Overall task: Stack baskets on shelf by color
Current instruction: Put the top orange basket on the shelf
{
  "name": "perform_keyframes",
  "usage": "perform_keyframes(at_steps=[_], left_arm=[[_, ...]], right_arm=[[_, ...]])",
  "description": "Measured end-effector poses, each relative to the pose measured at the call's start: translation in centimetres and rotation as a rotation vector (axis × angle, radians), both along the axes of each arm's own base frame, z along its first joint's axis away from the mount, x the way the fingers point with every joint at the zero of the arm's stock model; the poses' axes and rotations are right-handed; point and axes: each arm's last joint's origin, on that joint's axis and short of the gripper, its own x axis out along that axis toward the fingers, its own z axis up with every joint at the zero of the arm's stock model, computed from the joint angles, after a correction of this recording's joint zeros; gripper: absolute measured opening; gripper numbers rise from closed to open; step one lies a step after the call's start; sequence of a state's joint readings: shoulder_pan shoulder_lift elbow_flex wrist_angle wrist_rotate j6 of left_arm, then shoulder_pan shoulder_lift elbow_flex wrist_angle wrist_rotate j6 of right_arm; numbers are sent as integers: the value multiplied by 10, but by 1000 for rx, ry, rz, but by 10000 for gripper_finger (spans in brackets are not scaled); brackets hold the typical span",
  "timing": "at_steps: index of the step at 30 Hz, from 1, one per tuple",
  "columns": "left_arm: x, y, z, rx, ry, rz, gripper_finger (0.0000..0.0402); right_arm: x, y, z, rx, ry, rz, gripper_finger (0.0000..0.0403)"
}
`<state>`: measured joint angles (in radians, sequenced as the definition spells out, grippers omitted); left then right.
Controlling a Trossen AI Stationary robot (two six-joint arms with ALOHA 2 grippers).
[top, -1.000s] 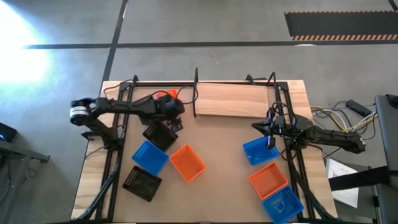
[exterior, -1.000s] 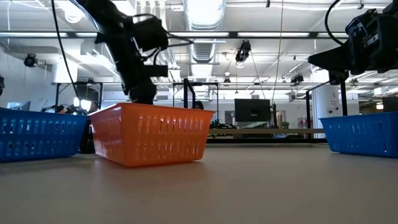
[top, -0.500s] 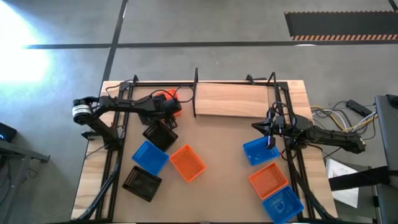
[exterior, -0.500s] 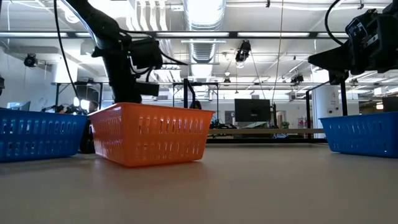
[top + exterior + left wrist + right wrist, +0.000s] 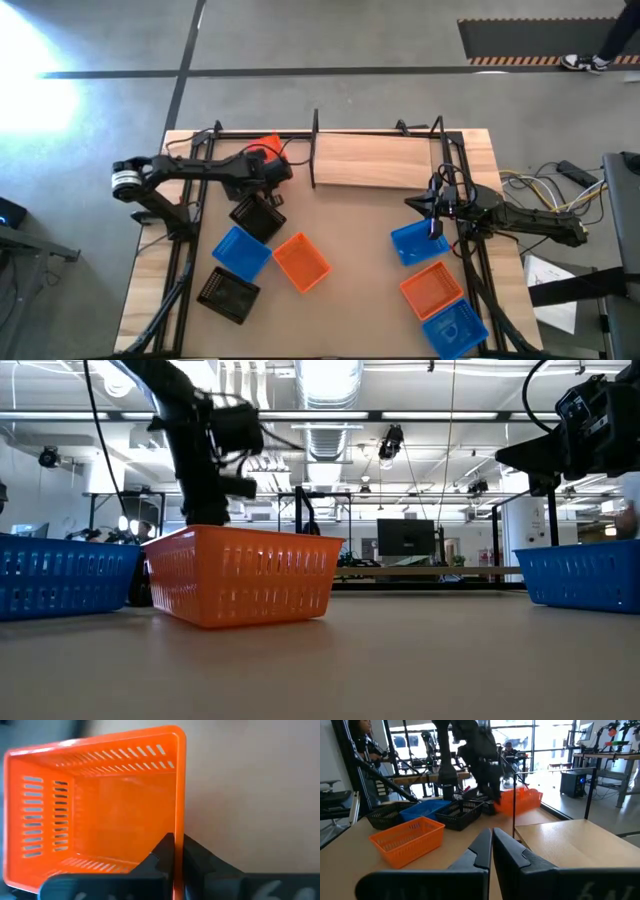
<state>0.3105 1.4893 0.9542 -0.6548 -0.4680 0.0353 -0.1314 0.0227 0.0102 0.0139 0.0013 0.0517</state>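
Orange plastic is filling the left wrist view: the left gripper [image 5: 175, 851] is pinching the thin side wall of an orange basket [image 5: 100, 805], one finger inside the rim and one outside, jaws closed on it. From above, that held basket is sitting near the table's back-left corner, just beside the shelf's [image 5: 375, 160] left end frame but not on the board. The shelf board is lying bare, with no basket on it yet.

The right gripper [image 5: 432, 205] is waiting with its fingers pressed together and holding nothing, hanging at the far edge of a blue basket [image 5: 412, 243] on the right side. Other baskets are lying loose on the table: a black one [image 5: 256, 216] just beside the left arm, a blue one [image 5: 240, 251], an orange one [image 5: 301, 261] and another black one [image 5: 228, 294] nearer the front, plus an orange [image 5: 432, 287] and a blue [image 5: 454, 326] at front right.

The risk, as I judge it, is coming from that one-wall grip: the flexible perforated wall could be bending or sliding out of the fingers once the basket is swinging. Its hanging corner could also be catching the upright end frame on the way over, knocking the basket loose or shifting the shelf
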Motion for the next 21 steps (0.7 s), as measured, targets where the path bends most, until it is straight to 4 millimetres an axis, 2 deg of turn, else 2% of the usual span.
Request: perform_keyframes(at_steps=[4, 9, 11, 13, 16, 21], left_arm=[[3, -5, 50, 173, -26, 26, 1], [16, -10, 123, 287, -236, -21, 0], [25, -10, 146, 286, -350, -105, 0], [41, -11, 161, 224, -484, -251, 0], [75, -9, 156, 122, -581, -413, 0], [128, 2, 112, 17, -484, -501, 0]], right_arm=[[0, 0, 0, 0, 0, 0, 9], [0, 0, 0, 0, 0, 0, 9], [0, 0, 0, 0, 0, 0, 9], [0, 0, 0, 0, 0, 0, 9], [0, 0, 0, 0, 0, 0, 9], [0, 0, 0, 0, 0, 0, 9]])
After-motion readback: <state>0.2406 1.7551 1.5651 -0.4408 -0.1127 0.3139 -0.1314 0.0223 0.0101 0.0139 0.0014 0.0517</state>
